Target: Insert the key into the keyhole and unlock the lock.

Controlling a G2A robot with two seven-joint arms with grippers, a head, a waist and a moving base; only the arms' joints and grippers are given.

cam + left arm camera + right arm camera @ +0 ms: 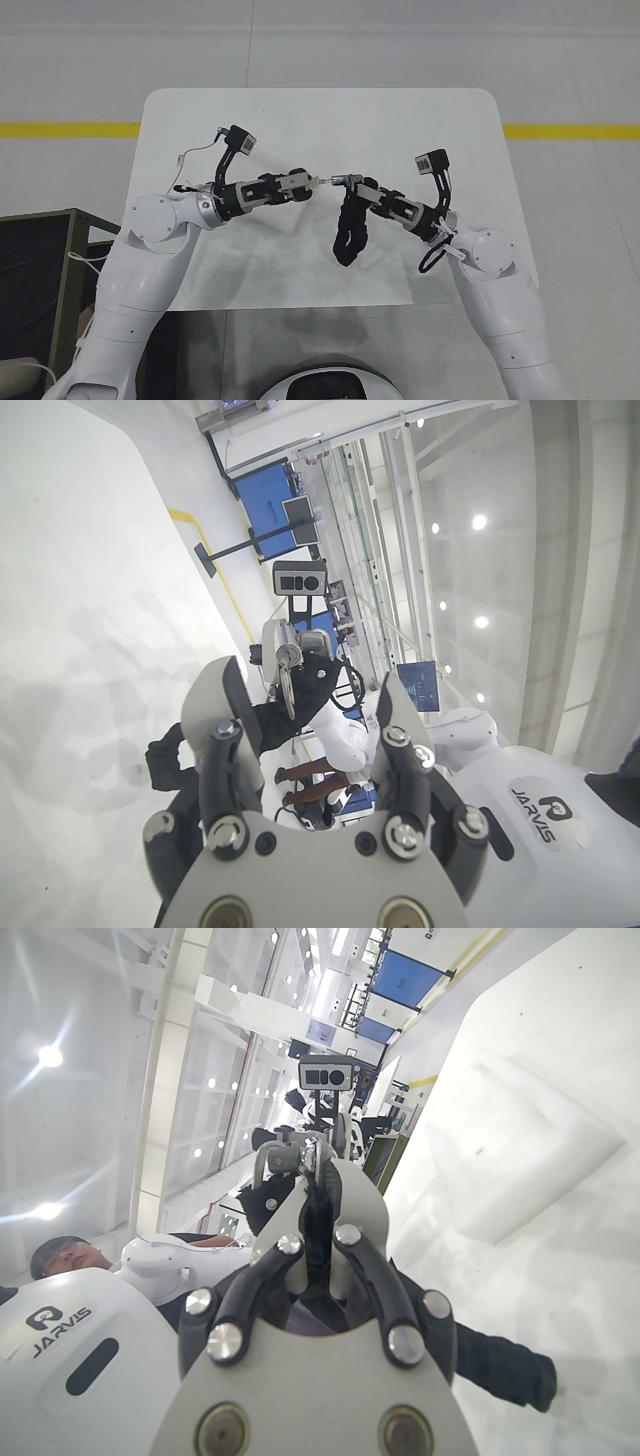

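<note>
Shows the lock (348, 228) clamped in the closed right hand (352, 183) above the counter (420, 130), black sleeve hanging beneath the lock's metal cylinder. Shows the key (288, 687) seated in the lock's keyhole, projecting from the lock toward the left hand (312, 184). Places that hand just beside the lock, fingers (235, 695) spread wide, gripping nothing.
</note>
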